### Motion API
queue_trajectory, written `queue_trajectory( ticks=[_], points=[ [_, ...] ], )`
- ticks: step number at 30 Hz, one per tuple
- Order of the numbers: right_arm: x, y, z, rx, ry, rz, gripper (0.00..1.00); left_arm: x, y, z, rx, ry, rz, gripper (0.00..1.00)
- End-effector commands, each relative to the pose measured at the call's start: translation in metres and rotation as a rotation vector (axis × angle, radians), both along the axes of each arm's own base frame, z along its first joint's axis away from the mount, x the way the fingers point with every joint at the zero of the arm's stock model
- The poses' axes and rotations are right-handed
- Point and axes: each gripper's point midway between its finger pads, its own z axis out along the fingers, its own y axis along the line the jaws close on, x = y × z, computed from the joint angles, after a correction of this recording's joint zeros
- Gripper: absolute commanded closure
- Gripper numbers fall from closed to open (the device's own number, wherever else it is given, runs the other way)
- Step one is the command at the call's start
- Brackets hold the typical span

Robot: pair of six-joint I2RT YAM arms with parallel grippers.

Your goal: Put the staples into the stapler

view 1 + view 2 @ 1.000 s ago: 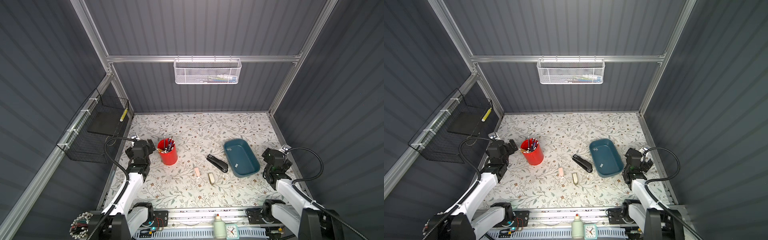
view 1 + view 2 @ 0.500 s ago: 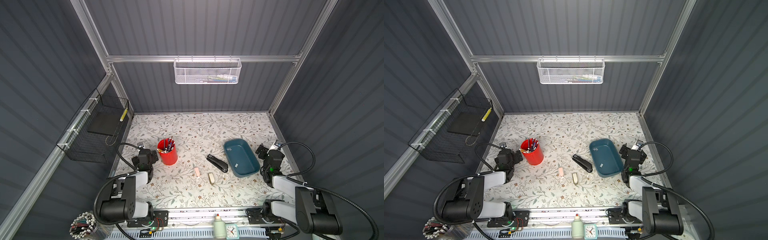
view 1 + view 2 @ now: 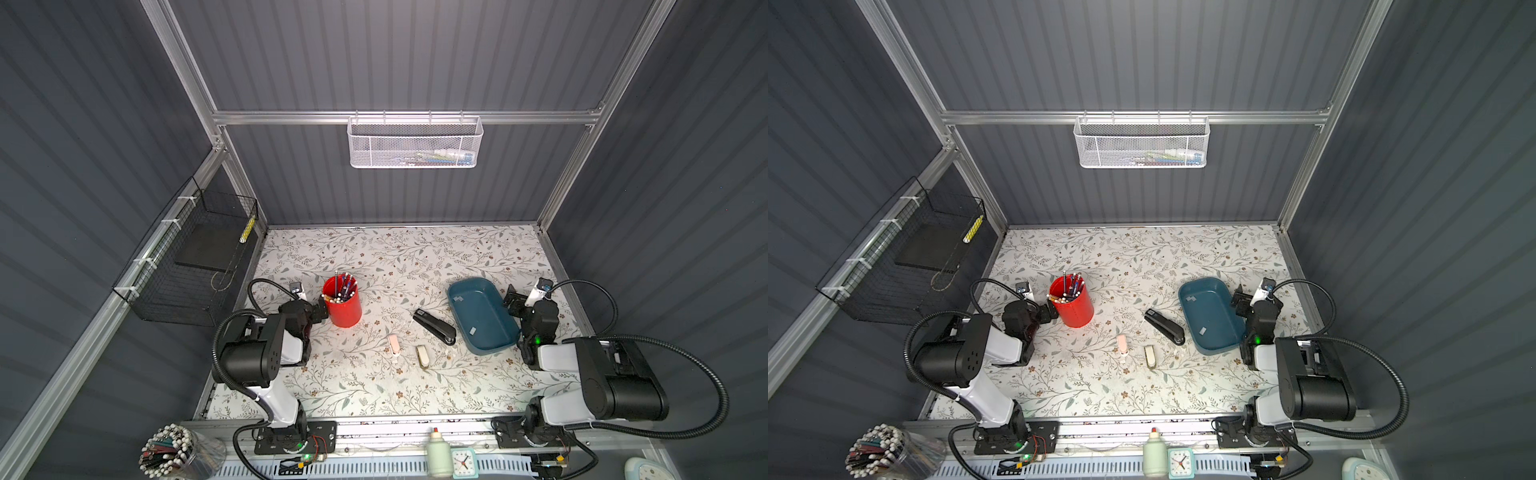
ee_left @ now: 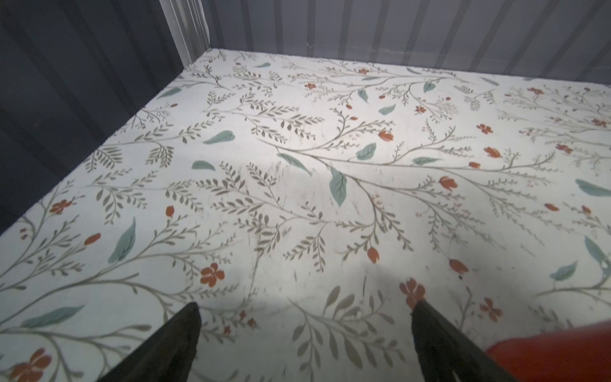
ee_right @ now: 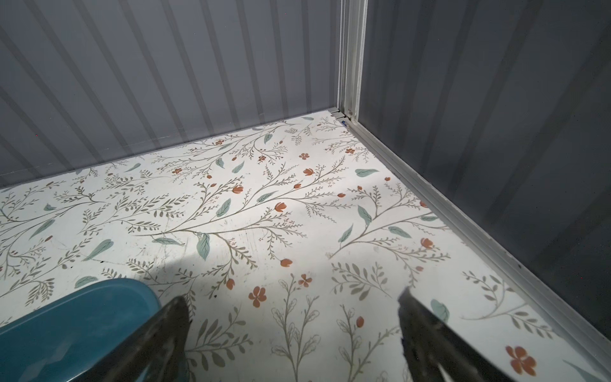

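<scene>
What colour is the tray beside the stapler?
Dark teal blue; the tray shows best in a top view.

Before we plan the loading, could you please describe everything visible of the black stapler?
The black stapler is slim and elongated, seemingly plastic with a slight sheen, apparently closed. It lies flat on the floral table, diagonal in both top views: one end toward the back left, the rounded end toward the front right, beside the teal tray with a narrow gap between. Only the table touches it; finer parts are too small to tell.
</scene>
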Motion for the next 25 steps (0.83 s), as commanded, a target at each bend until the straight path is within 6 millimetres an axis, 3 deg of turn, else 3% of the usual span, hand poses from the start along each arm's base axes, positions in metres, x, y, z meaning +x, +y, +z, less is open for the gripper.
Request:
queue_trajectory(
  ticks=[1, 25],
  points=[
    [0.008, 0.001, 0.012, -0.011, -0.030, 0.015, 0.01, 0.015, -0.002, 0.009, 0.012, -0.009, -0.021, 0.00],
    [0.017, 0.010, 0.009, -0.033, 0.016, 0.055, 0.01, 0.018, -0.013, 0.007, 0.015, 0.015, -0.087, 0.00]
  ],
)
